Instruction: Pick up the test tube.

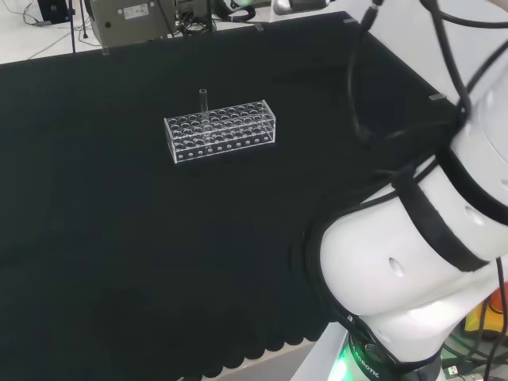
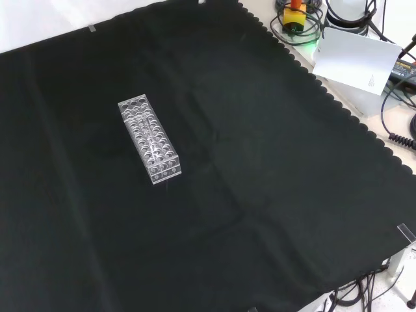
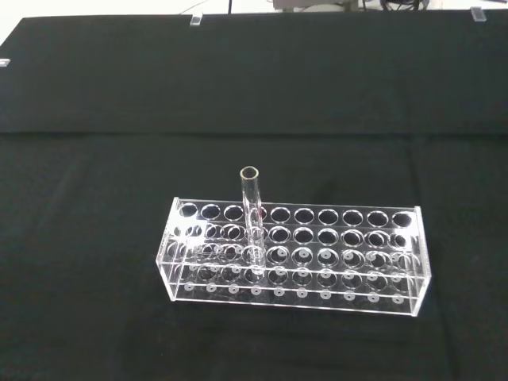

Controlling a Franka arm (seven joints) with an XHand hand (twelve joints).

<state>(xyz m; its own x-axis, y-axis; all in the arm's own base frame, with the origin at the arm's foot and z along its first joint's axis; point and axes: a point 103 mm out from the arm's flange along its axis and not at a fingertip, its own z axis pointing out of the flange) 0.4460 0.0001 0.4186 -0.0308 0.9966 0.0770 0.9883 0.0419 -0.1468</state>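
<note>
Black cloth [image 1: 119, 262] carries a clear rack [image 3: 294, 258] holding one upright test tube [image 3: 253, 218]; hand's state cannot be told.

A black cloth [image 2: 260, 214] is covering the bench, lying mostly flat with faint creases, and its scalloped edge is running along the right side in the front view. Small clear clips [image 2: 405, 233] are sitting at the cloth's border. Beyond that edge in the front view, a white sheet of card [image 2: 354, 60] is leaning beside a tangle of black cables [image 2: 400, 110], and a yellow and red object [image 2: 294, 14] is sitting inside a coil of cable at the top. In the head view, a grey box-shaped device [image 1: 131, 20] is standing behind the far edge of the cloth, with more dark cables [image 1: 194, 22] lying to its right.
</note>
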